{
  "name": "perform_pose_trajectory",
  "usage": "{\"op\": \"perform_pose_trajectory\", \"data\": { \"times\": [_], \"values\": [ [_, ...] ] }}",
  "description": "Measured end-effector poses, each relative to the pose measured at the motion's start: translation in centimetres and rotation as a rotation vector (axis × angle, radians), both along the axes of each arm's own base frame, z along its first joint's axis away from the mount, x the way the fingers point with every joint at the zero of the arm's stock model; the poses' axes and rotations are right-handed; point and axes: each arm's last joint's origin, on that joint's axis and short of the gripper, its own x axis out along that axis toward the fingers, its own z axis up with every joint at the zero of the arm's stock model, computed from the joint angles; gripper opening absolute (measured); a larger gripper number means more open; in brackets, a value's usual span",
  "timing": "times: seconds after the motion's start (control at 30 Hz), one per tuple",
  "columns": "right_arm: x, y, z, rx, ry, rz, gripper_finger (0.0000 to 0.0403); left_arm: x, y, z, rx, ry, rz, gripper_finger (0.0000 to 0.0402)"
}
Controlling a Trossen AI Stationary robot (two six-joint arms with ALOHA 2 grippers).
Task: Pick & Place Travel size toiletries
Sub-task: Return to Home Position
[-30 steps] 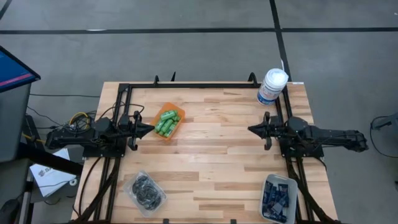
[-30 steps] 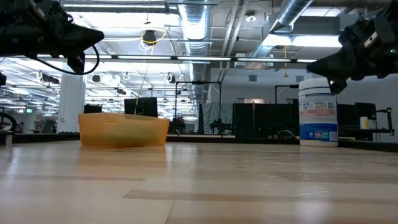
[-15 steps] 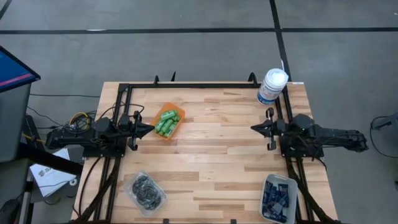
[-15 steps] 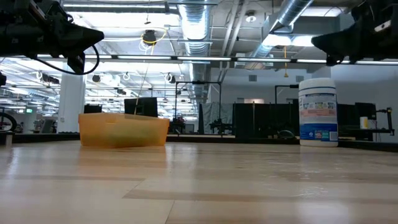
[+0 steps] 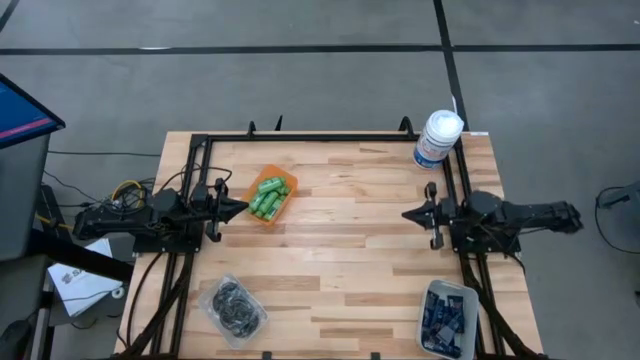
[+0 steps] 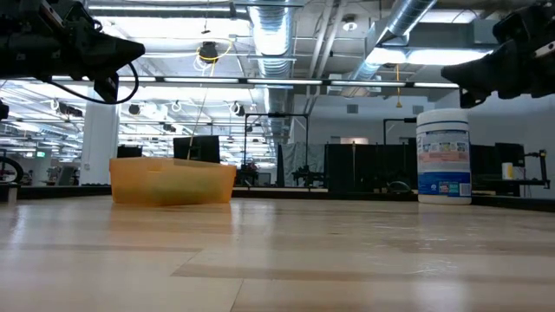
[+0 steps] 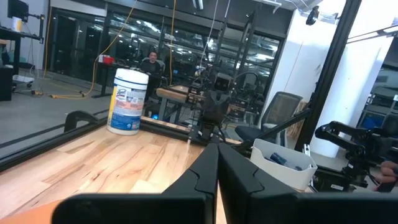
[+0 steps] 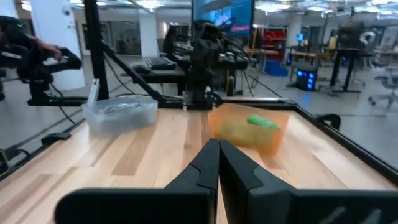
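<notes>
**A:** ok so what's happening on the table (image 5: 340, 262) rn, going left to right?

**B:** Far left, the left gripper (image 5: 244, 207) is hovering off the wood at the table's left edge and pointing inward. Its own wrist cam is showing the 2 fingers (image 7: 202, 177) pressed together with nothing between them.

Nearer the front edge on that side, the black round pieces (image 5: 232, 304) are lying in a clear bin (image 8: 122, 118). Just beside the left gripper's tip, the green bottles (image 5: 268, 194) are sitting piled in the orange bin (image 6: 172, 183).

**A:** and the right half?

**B:** The right gripper (image 5: 404, 213) is hanging above the right edge, facing the left one across the bare middle of the table. It's clamped shut too, and it isn't carrying anything.

The white canister (image 5: 437, 138) is standing upright at the back right corner. The dark navy tubes (image 5: 443, 318) are lying heaped in the gray bin (image 7: 280, 175) at the front right corner, well apart from both grippers.

**A:** so is anything loose on the wood?

**B:** All the toiletries I'm seeing are sitting inside those 3 bins.
</notes>
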Motion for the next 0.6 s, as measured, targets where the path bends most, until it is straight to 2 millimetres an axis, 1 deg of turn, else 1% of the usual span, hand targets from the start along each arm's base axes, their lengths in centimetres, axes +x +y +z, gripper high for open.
{"op": "perform_pose_trajectory", "data": {
  "times": [0.17,0.6],
  "values": [
    [0.16,0.28,-0.23,-0.030,0.015,0.025,0.0000,0.00,0.00,0.00,0.000,0.000,0.000,0.0002],
    [0.20,0.24,-0.29,-0.030,0.021,0.021,0.0000,0.00,0.01,0.00,-0.001,0.000,0.004,0.0002]
  ]
}}
